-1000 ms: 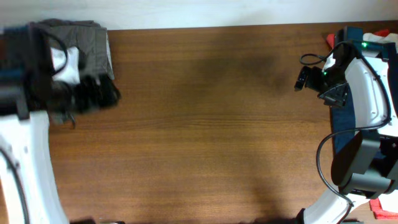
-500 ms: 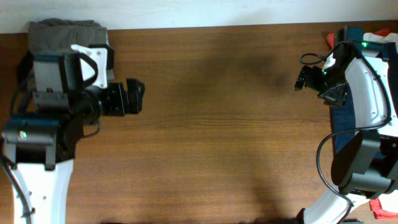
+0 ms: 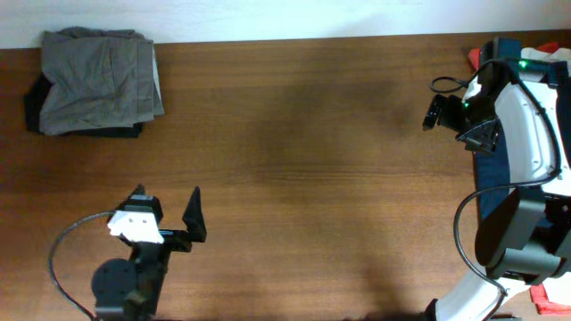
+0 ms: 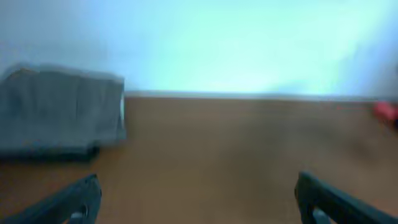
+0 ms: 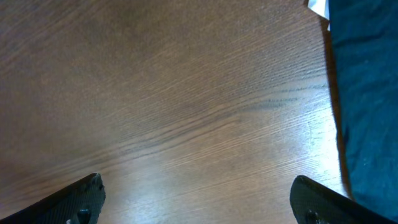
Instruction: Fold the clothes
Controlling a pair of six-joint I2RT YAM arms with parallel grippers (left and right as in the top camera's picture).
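A folded grey garment lies on a dark one at the table's far left corner; it also shows blurred in the left wrist view. My left gripper is open and empty near the front left edge, well away from the pile. Its fingertips frame bare wood. My right gripper is open and empty at the right side, over bare table. A dark blue cloth lies at the table's right edge, beside the right arm.
Red and white items sit at the far right corner by the right arm's gripper. A white wall runs behind the table. The wooden table spans the middle between the arms.
My left arm has pulled back from the grey pile at the far left to the front left edge, leaving the pile uncovered. The right arm has not moved.
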